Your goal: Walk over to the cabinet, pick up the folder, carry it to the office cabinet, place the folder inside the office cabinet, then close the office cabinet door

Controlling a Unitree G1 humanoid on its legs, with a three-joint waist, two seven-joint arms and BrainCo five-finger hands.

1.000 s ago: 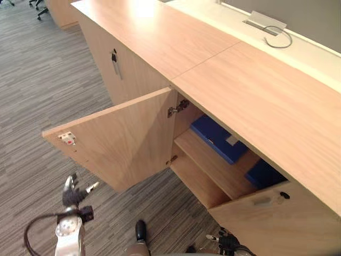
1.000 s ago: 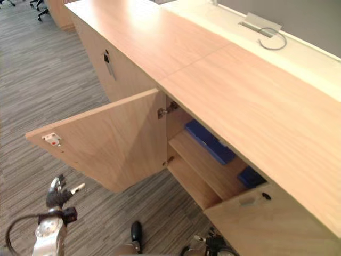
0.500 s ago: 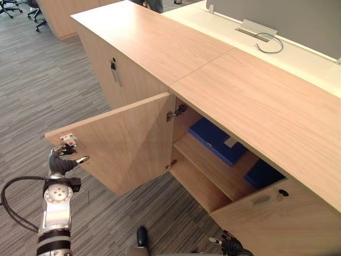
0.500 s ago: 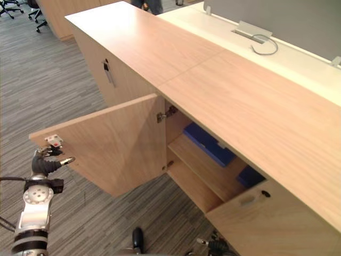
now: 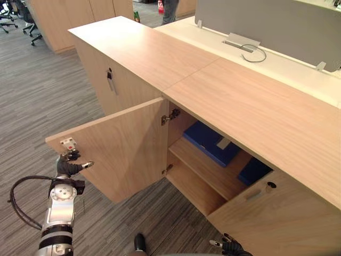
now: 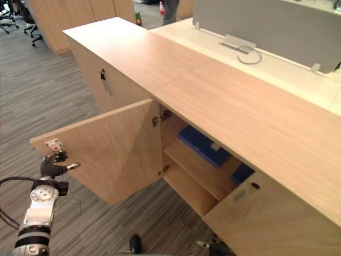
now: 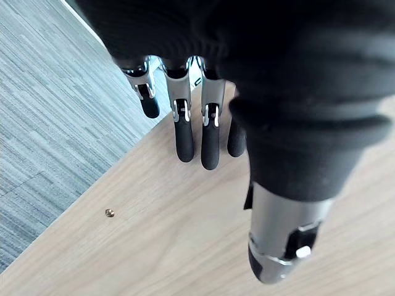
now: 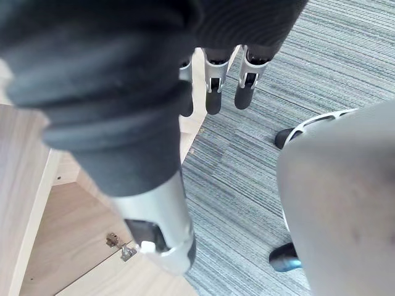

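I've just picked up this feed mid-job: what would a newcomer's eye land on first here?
The wooden office cabinet has its left door swung wide open over the carpet, with the left hand, fingers straight, at the door's outer edge by the latch. Inside, a blue folder lies flat on the upper shelf, bright against the pale wood. The right hand hangs low by the other door.

Blue folder (image 5: 209, 142) in light-wood cabinet (image 5: 160, 58) (grey striped carpet (image 5: 42, 96)).

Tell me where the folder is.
Left eye view, right of centre: the folder lies on the shelf inside the cabinet, right of its open door.
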